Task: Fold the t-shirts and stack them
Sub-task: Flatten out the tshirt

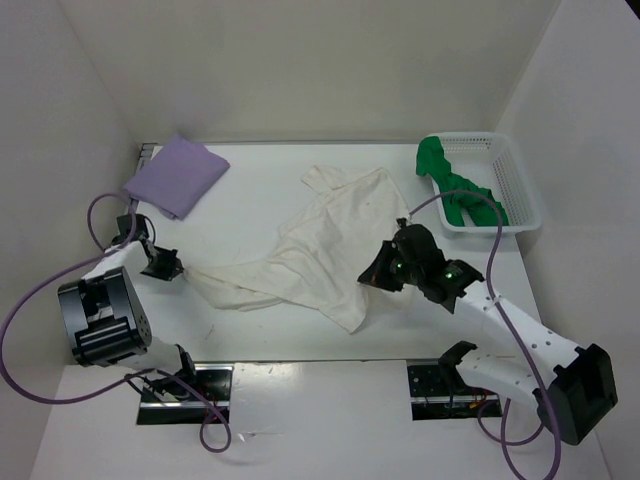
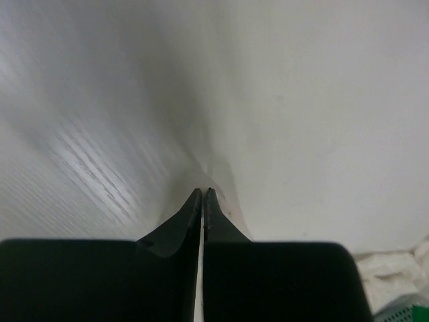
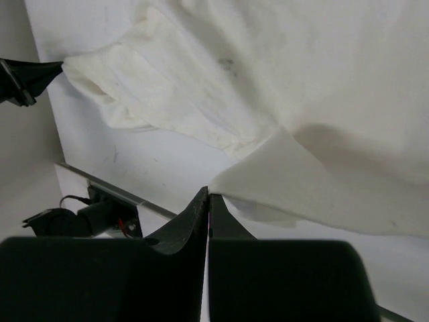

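Note:
The white t-shirt [image 1: 320,250] lies crumpled and stretched across the middle of the table. My left gripper [image 1: 178,268] is shut on its left tip, and white cloth [image 2: 218,176] runs out from between the closed jaws [image 2: 203,192]. My right gripper [image 1: 368,278] is shut on a corner of the shirt's near right edge [image 3: 268,168], pinched at the fingertips [image 3: 208,193]. The lavender t-shirt [image 1: 178,175] lies folded at the back left. The green t-shirt [image 1: 458,188] hangs bunched in and over the basket.
A white mesh basket [image 1: 510,170] stands at the back right. Black mounting plates [image 1: 185,392] sit at the table's near edge. White walls enclose the table on three sides. The left gripper [image 3: 53,68] shows at the right wrist view's upper left.

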Controlling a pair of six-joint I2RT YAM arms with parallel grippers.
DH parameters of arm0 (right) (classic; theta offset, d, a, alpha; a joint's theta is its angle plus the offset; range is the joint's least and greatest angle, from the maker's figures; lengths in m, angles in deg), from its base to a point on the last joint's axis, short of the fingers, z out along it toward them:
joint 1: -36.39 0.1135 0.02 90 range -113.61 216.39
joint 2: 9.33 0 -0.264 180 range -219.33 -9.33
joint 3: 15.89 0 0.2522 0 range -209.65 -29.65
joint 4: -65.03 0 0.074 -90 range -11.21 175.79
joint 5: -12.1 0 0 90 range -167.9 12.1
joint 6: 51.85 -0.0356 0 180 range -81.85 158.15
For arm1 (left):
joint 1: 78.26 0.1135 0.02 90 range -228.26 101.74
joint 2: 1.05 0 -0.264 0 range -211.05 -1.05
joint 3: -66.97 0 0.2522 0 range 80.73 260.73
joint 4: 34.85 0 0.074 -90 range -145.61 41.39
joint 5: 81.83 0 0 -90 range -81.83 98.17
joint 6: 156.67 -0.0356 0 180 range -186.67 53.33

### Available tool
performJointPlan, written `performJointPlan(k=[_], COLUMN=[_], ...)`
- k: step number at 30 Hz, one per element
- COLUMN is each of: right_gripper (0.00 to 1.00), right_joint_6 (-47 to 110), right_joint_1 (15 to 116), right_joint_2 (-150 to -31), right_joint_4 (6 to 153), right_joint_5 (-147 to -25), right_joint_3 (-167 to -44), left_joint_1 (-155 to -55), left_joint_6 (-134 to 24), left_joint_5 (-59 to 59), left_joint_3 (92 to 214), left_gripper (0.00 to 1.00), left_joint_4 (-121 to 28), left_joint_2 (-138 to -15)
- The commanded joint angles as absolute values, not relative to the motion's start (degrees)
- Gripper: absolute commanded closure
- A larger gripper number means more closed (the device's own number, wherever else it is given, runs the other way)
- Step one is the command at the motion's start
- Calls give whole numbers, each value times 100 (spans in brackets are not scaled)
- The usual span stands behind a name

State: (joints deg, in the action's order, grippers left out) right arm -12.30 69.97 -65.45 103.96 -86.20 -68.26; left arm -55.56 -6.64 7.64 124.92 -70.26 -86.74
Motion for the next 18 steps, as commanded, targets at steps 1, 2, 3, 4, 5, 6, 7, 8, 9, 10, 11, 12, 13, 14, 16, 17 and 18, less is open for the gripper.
performJointPlan(k=[1,2,3,4,5,6,7,8,9,10,11,12,13,14,16,17,18], right_gripper=[100,100,100,100,100,100,100,100,100,100,100,100,100,100,100,100,100], right_joint_6=[-826,-677,-589,-396,-273,-167,34,132,220,290,430,501,572,694,826,888,1002], right_joint_1=[6952,6900,6900,6900,6900,6900,6900,6900,6900,6900,6900,6900,6900,6900,6900,6900,6900], right_joint_2=[-6637,-6707,-6760,-6900,-6997,-7076,-7225,-7313,-7393,-7472,-7612,-7683,-7875,-8007,-8280,-8533,-8658], right_joint_4=[10497,10663,10761,10892,11207,11340,11472,11595,11866,11991,12105,12298,12430,12597,13063,13169,13248], right_joint_5=[-8371,-8318,-8161,-8055,-7923,-7792,-7529,-7405,-7273,-7054,-6948,-6860,-6702,-6605,-6446,-6446,-6359], right_joint_3=[-7797,-8303,-8596,-9286,-9684,-10080,-10841,-11240,-11636,-12414,-12805,-13609,-14061,-14544,-16012,-16478,-17344], left_joint_1=[-5532,-5601,-5724,-5777,-5778,-5943,-6023,-6024,-6024,-6085,-6085,-6085,-6085,-6085,-6085,-6085,-6085], left_joint_6=[-1076,-1320,-1453,-1646,-1709,-1710,-1771,-1832,-1833,-1928,-2051,-2105,-2105,-2183,-2255,-2350,-2473], left_joint_5=[423,283,211,124,-164,-254,-316,-421,-640,-642,-642,-642,-642,-572,-353,-265,-72], left_joint_3=[13159,13362,13582,13915,14048,14180,14347,14766,15066,15444,15865,16757,17192,17605,18666,18969,19241], left_gripper=[100,100,100,100,100,100,100,100,100,100,100,100,100,100,100,100,100], left_joint_4=[-6962,-7127,-7381,-7445,-7445,-7445,-7445,-7445,-7497,-7550,-7620,-7734,-7787,-7840,-7998,-8060,-8165], left_joint_2=[-7937,-7831,-7682,-7585,-7358,-7269,-7189,-7136,-7075,-7074,-7074,-7144,-7197,-7267,-7346,-7425,-7426])
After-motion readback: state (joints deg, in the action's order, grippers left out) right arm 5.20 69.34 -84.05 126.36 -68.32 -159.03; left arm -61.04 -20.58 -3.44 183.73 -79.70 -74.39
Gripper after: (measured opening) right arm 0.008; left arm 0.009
